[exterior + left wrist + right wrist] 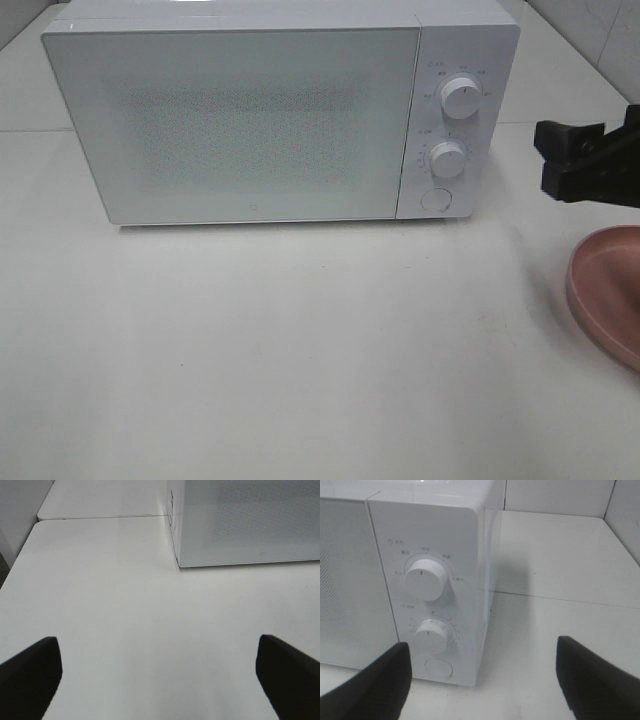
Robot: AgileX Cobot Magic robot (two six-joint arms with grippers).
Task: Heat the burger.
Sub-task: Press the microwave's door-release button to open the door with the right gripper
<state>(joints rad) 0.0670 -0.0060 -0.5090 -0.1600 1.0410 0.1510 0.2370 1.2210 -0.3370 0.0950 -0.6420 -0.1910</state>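
Spread left end effector over table by microwave corner; spread right end effector beside microwave, near plate rim.

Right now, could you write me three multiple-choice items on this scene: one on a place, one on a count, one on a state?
1. Where is the pink plate relative to the microwave? A. on top B. front-left C. front-right
2. How many knobs has its panel? A. one B. two C. four
3. The door is: A. shut B. wide open C. removed
Answers: 1C, plate at the view's right edge; 2B, one above the other; 3A, flush with the panel.
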